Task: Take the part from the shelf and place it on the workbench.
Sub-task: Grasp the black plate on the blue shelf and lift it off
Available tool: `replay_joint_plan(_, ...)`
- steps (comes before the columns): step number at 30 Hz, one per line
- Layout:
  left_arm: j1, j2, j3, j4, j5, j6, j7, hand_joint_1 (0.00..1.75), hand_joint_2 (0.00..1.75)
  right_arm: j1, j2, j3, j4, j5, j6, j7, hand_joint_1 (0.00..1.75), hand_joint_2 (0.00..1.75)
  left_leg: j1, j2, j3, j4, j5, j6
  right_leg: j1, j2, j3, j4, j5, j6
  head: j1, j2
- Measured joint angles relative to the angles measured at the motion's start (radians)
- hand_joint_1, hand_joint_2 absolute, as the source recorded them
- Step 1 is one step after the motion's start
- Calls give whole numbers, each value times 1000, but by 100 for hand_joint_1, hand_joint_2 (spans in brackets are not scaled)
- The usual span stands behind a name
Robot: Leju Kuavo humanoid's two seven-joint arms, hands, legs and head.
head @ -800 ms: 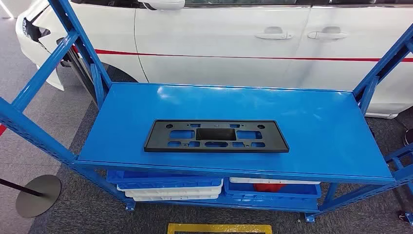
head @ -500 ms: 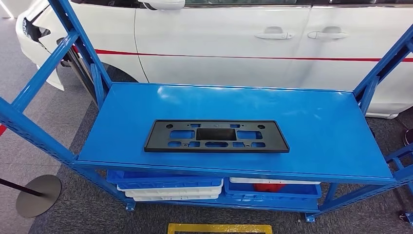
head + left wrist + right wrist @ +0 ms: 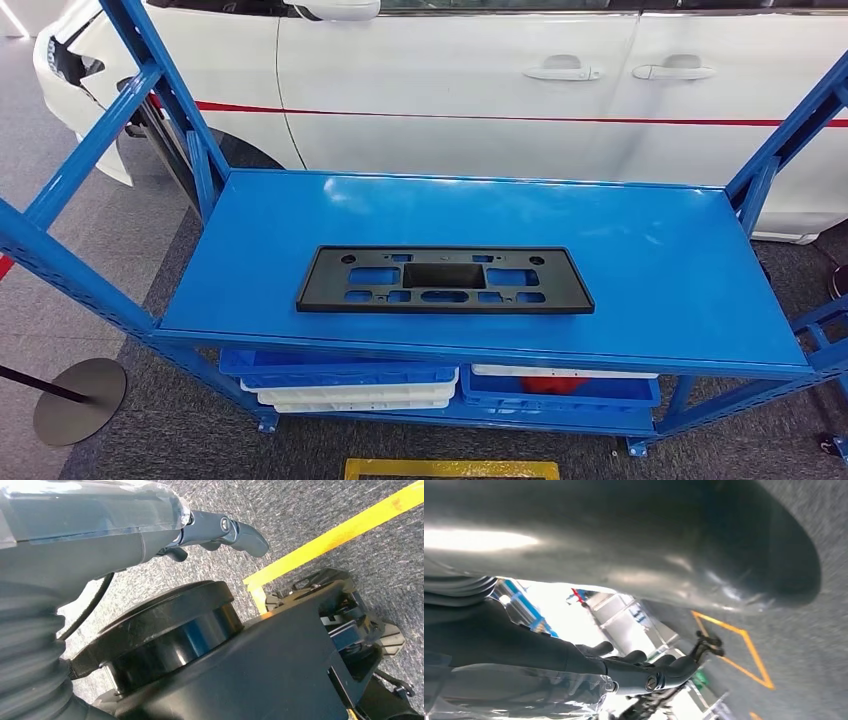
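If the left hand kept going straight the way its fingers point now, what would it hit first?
Most likely the grey carpet floor. In the left wrist view the left hand hangs with nothing in it, its fingers pointing towards carpet just short of the yellow floor line. Nothing shows in between, though depth is unclear.

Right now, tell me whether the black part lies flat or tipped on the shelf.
Flat. The black part lies face up on the blue shelf, its whole outline resting on the surface.
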Motion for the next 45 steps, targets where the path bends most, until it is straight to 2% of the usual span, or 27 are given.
replay_joint_plan(7, 3, 2, 6, 0, 3, -7, 0, 0, 175, 49, -54, -1, 12, -90, 0, 0, 0, 0, 0, 0, 0, 0, 0, 0, 0, 0, 0, 0, -1, 1, 0, 0)
replay_joint_plan(10, 4, 2, 7, 0, 1, -14, -1, 0, 175, 66, -76, 0, 15, -115, -31, 0, 0, 0, 0, 0, 0, 0, 0, 1, 0, 0, 0, 0, -1, 1, 0, 0)
replay_joint_plan(14, 5, 3, 7, 0, -9, -19, -7, 0, 175, 68, -115, 3, 15, -156, -159, 0, 0, 175, 0, 0, 0, 0, -1, 1, -2, 0, 1, 0, 0, 1, 0, 0)
replay_joint_plan(17, 5, 5, 7, 0, -13, -21, -10, 0, 175, 76, -144, -17, -37, -104, -220, 0, 0, 175, 0, 0, 1, 0, 0, 2, -3, 0, 1, 0, 0, 2, 0, 0)
replay_joint_plan(25, 6, 9, 8, 0, -10, -23, -14, 0, 175, 89, -171, -92, -151, -40, -227, -12, 0, 175, -2, 0, 1, 0, -1, 4, -4, 0, 2, 0, -1, 4, 0, 0)
replay_joint_plan(29, 10, 9, 15, 0, 2, -20, -24, 0, 175, 89, -194, -170, -215, 6, -229, -105, 0, 175, -3, 0, 2, 0, -1, 5, -5, 0, 2, 0, -1, 4, 0, 0)
replay_joint_plan(35, 11, 8, 29, 0, -6, -9, -20, 0, 175, 47, -310, -324, -244, -81, -197, -314, 0, 175, -5, 0, 2, 0, -1, 8, -7, 0, 2, 0, 0, 7, 0, 0)
replay_joint_plan(38, 9, 7, 30, 0, -8, 10, 0, 0, 175, 23, -341, -386, -245, -112, -181, -367, 0, 175, -6, 0, 2, 0, -1, 8, -7, -1, 3, 0, 0, 7, 0, 0)
replay_joint_plan(41, 9, 8, 35, 0, 11, 46, 23, 0, 175, 7, -347, -416, -243, -96, -176, -345, 0, 175, -6, 0, 2, 0, -1, 9, -7, -1, 3, 0, 0, 7, 0, 0)
replay_joint_plan(45, 14, 18, 63, 1, 46, 110, 34, 0, 175, 2, -323, -424, -234, -43, -168, -215, 0, 175, -5, 0, 2, 0, -1, 8, -5, -1, 3, 0, -1, 7, 0, 0)
